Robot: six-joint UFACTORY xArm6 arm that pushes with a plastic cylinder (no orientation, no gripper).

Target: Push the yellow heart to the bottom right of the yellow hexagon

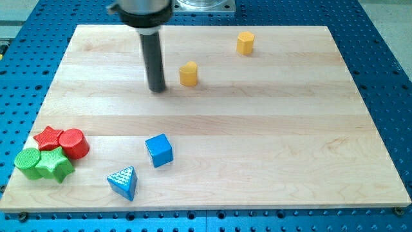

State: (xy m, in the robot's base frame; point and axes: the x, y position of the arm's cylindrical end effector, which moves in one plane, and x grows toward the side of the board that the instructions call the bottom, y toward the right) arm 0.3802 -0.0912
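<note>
The yellow heart (188, 74) stands on the wooden board in the upper middle of the view. The yellow hexagon (245, 42) is up and to the right of it, near the board's top edge. My tip (158, 89) rests on the board just left of the yellow heart, a small gap apart and slightly lower in the view. The rod rises from the tip to the view's top.
A blue cube (159, 150) and a blue triangle (123, 182) lie at lower left of centre. A red star (49, 137), red cylinder (73, 143), green cylinder (28, 162) and green star (55, 164) cluster at the board's lower left corner (13, 200).
</note>
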